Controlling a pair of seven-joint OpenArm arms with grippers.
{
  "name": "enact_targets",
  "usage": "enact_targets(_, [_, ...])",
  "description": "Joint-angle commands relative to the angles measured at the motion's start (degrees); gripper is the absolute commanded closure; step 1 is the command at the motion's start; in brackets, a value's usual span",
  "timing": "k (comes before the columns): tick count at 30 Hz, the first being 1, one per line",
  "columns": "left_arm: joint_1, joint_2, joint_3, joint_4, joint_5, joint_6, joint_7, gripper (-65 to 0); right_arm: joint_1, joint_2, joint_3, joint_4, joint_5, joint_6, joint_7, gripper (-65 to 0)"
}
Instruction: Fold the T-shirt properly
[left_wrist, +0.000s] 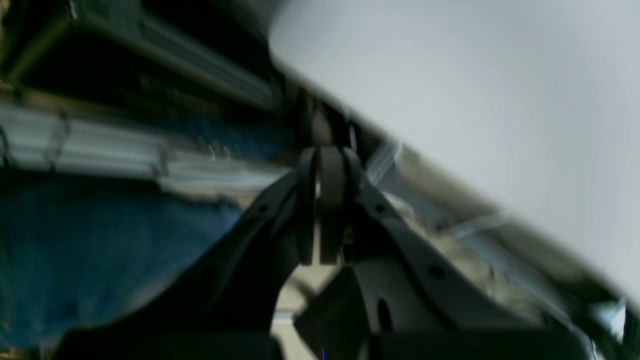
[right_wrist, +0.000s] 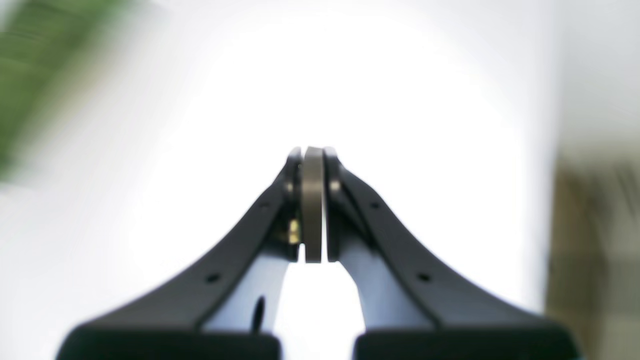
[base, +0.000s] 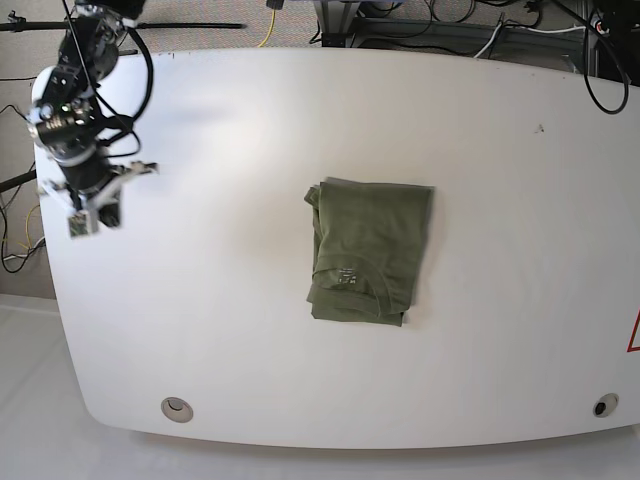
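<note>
Olive-green cotton, the T-shirt (base: 367, 250) lies as a compact rectangle near the middle of the white surface (base: 520, 330), collar and small pale neck label showing on the side of the bundle toward the surface's near edge. The sleeves are tucked in and the body is doubled over, with the edges lining up fairly neatly apart from a slight layered step along the bundle's near edge. Judged from that, the folding looks essentially finished; at most a little squaring-up of the layers might remain.

Neither arm is at the T-shirt. The right tool (base: 88, 215) hangs well apart from it, over the surface's edge on the base view's left. In its own wrist view the right tool (right_wrist: 313, 205) is clenched, pads pressed together with nothing between them, and a blurred strip of green sits far off in the corner. The left tool (left_wrist: 325, 205) does not show in the base view; its wrist camera shows it pressed closed and empty too, beside the rim of the surface, away from the T-shirt.
</note>
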Motion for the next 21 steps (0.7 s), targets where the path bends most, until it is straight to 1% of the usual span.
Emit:
enact_targets(1, [2.8, 0.5, -1.0, 0.7, 0.8, 0.1, -1.0, 0.0, -2.2, -0.5, 6.6, 1.3, 1.2, 0.2, 2.2, 0.0])
enact_targets(2, [3.3, 1.1, -1.0, 0.7, 1.4, 0.1, -1.0, 0.0, -2.8, -0.9, 8.7, 1.2, 1.2, 0.2, 2.2, 0.0])
enact_targets(4, [4.4, 3.2, -0.9, 0.7, 3.5, 0.1, -1.0, 0.0, -4.9, -2.7, 15.5, 1.2, 0.8, 0.3, 2.2, 0.0])
enact_targets(8, [5.5, 6.0, 0.6, 0.2, 7.5, 0.1, -1.2, 0.0, -7.4, -5.1, 24.2, 1.0, 0.7, 0.3, 2.2, 0.0])
enact_targets(10, [6.2, 6.8, 2.9, -0.5, 9.6, 0.1, -2.3, 0.0, -9.2, -6.3, 28.1, 0.9, 0.7, 0.3, 2.2, 0.0])
enact_targets(12, [7.0, 7.6, 5.4, -1.4, 12.0, 0.1, -4.6, 0.0, -10.9, -7.7, 31.6, 0.7, 0.6, -0.1, 2.2, 0.0])
enact_targets(15, [7.3, 9.4, 7.5, -3.1, 15.7, 0.1, -7.6, 0.0, -12.4, -9.8, 35.3, -0.7, -0.4, -0.2, 2.2, 0.0])
enact_targets(18, [7.3, 11.2, 9.3, -6.6, 20.9, 0.1, -10.8, 0.0, -12.7, -12.6, 38.6, -3.3, -5.4, -0.1, 2.2, 0.0])
enact_targets(21, [7.3, 12.5, 12.3, -11.3, 26.2, 0.1, -14.8, 0.0, -12.5, -15.4, 40.9, -7.3, -12.0, 0.6, 2.5, 0.0])
